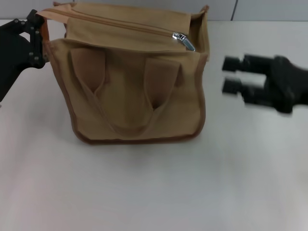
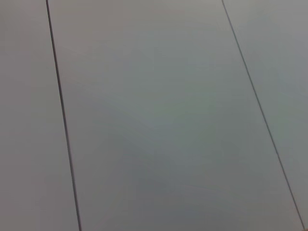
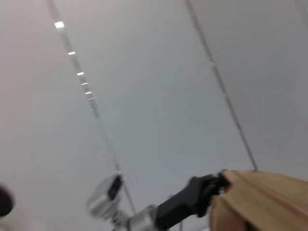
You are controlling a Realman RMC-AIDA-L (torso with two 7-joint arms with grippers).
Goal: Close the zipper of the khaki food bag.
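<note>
The khaki food bag stands upright in the middle of the white table, its two looped handles hanging down the front. The zipper runs across the top panel, and its silver pull tab lies at the bag's right end. My left gripper is at the bag's upper left corner, shut on that end. In the right wrist view it meets the bag's corner. My right gripper is open and empty, hovering to the right of the bag, apart from it.
The white table stretches in front of the bag and to its right. A grey panelled wall stands behind. The left wrist view shows only grey panels with dark seams.
</note>
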